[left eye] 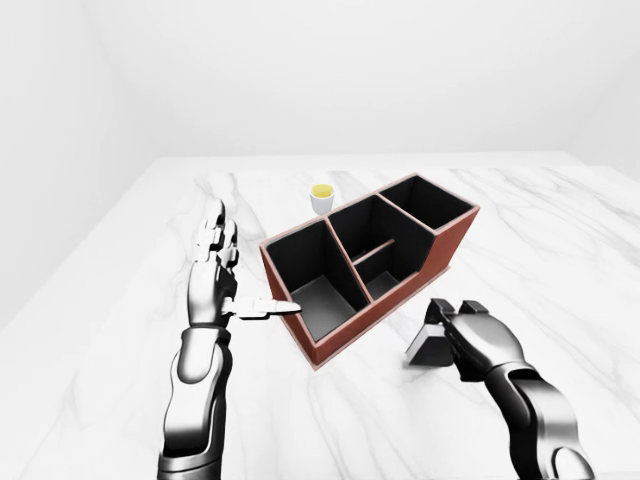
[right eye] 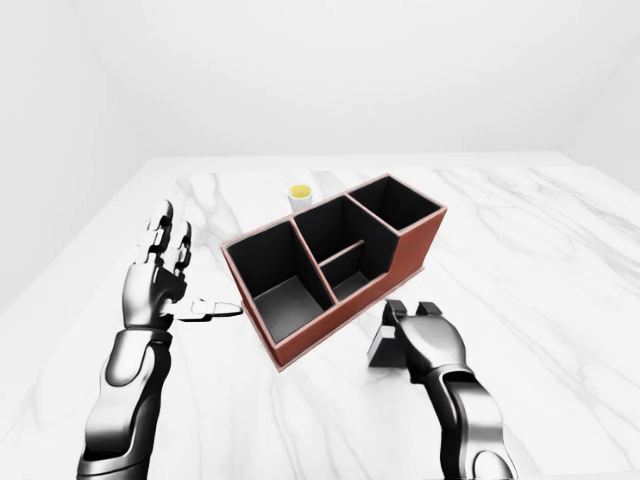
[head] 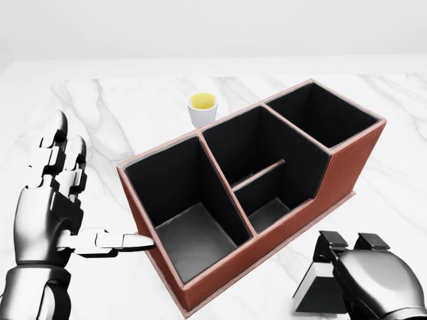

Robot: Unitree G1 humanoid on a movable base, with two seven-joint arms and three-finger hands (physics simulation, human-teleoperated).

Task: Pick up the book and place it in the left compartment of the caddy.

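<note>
- The caddy sits slantwise on the white marble table: a reddish-brown, leather-look box with matte black lining, split by thin walls into a deep left compartment, a middle section crossed by a low divider, and a taller bay at the head view's upper right.
- The left compartment shows only its bare grey floor.
- The right hand, glossy chrome with black knuckle joints, has its fingers curled round the book, a small dark wedge-shaped block lifted just off the marble, beside the caddy's near wall in the view's lower right.
- The left hand stands open, segmented fingers upright, thumb pointing flat at the caddy's left wall, tip just beside it.
- A small white cup of yellow liquid stands above the caddy, apart from it.
</note>
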